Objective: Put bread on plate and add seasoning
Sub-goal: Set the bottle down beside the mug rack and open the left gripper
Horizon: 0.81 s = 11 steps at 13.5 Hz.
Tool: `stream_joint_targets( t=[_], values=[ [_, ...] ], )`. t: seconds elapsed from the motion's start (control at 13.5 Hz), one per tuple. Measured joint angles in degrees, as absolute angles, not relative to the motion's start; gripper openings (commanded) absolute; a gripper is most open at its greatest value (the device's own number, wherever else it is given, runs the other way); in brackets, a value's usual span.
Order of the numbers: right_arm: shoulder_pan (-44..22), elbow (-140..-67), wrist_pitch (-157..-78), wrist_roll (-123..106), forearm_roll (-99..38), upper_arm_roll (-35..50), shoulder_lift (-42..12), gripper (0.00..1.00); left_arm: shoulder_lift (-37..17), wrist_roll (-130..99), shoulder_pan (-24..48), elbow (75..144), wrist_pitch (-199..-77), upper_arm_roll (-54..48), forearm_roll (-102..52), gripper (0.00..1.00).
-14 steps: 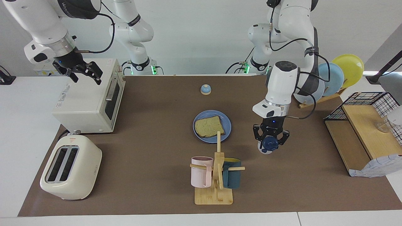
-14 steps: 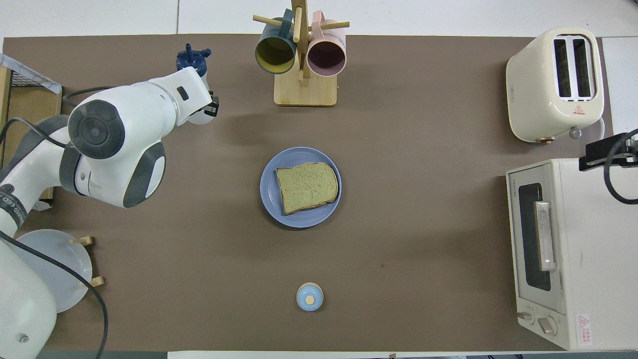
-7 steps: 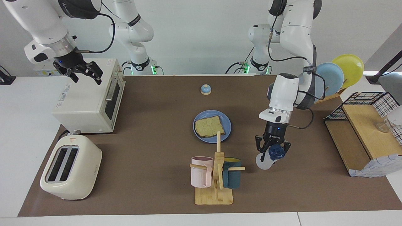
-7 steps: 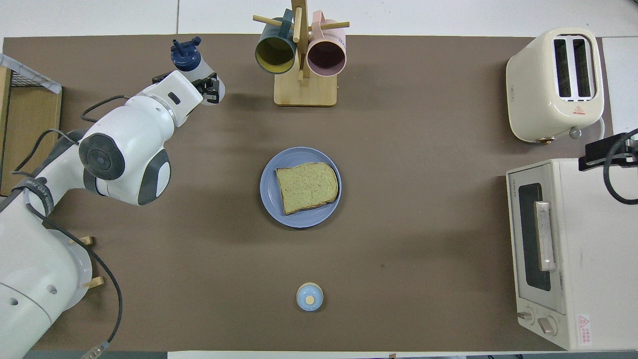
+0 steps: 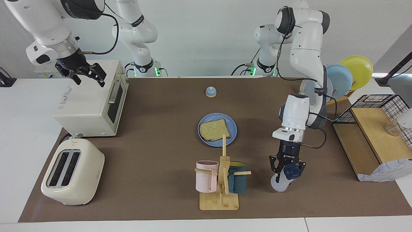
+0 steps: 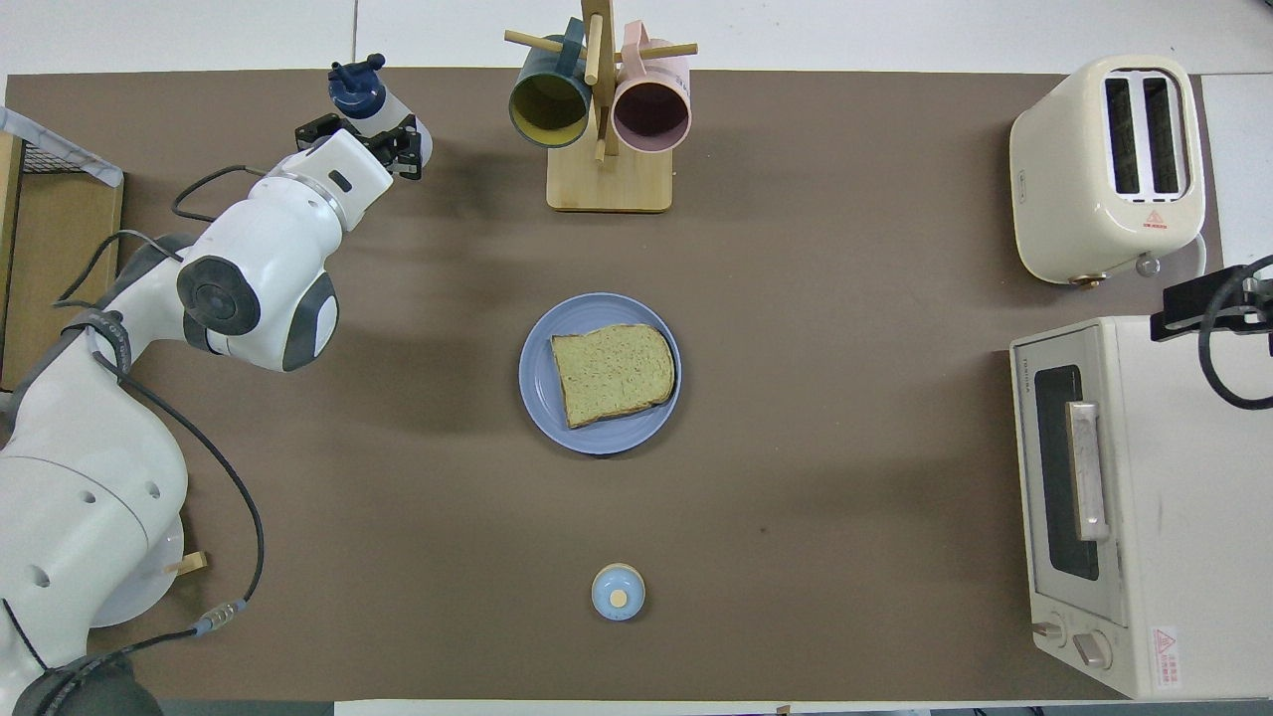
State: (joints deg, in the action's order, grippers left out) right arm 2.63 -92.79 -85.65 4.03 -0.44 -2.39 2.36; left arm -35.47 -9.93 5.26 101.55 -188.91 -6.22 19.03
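Low, left claw [image 5: 287,173] around tilted seasoning [image 5: 283,180]

Two glossy white, rounded robot arms [image 5: 301,48] are showing dark grey joint caps, trailing thin black cables, glowing green at their bases and ending in black two-finger grippers [image 5: 285,167].

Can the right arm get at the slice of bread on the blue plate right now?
Probably yes. The right gripper hangs open over the white toaster oven, and nothing stands between it and the pale crusted bread slice on the round blue plate.
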Motion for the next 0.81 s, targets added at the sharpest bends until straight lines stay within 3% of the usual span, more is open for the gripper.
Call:
stream_joint_targets(
  t=[0.81],
  values=[
    [2.63,-92.79,-85.65,4.03,-0.43,-2.33,2.37,1.00,-38.47,-9.93,6.48,100.48,-189.27,-4.40,21.40,0.00]
  ],
)
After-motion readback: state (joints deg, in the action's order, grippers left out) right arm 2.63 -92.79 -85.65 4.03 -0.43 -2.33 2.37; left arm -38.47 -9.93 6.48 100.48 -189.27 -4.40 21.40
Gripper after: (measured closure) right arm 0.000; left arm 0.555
